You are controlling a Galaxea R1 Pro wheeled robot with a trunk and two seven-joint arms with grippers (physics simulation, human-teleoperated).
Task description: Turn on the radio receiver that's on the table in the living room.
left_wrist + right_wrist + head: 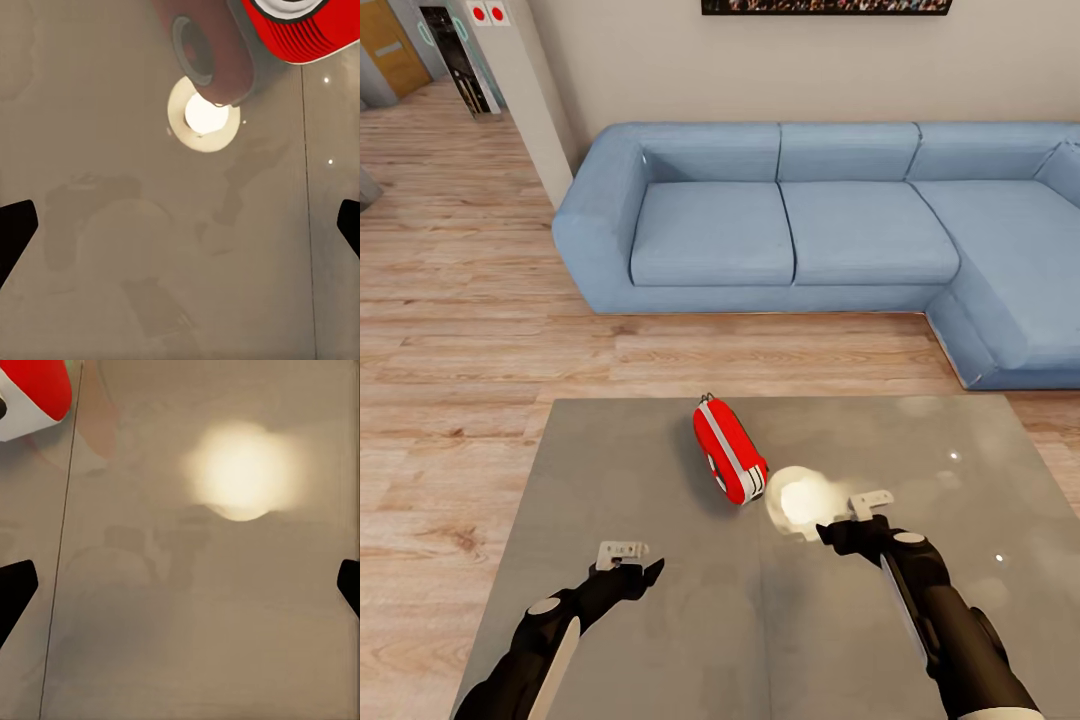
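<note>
The red radio receiver (728,452) stands on its edge near the far middle of the glossy grey table (610,470), its white-grey band facing up and its thin wire handle at the far end. My left gripper (645,572) hovers over the table to the near left of the radio, open. My right gripper (838,535) is just to the radio's near right, open as well. The left wrist view catches the radio's red ribbed side (300,30) beyond the spread fingertips (15,232). A corner of the radio (34,390) appears in the right wrist view, apart from the fingertips (349,585).
A light blue sectional sofa (790,220) runs along the beige wall beyond the table, wrapping round at the right. A framed picture (825,5) hangs above it. Light wood plank floor (460,300) lies left of the table. A bright lamp reflection (800,500) glares on the tabletop.
</note>
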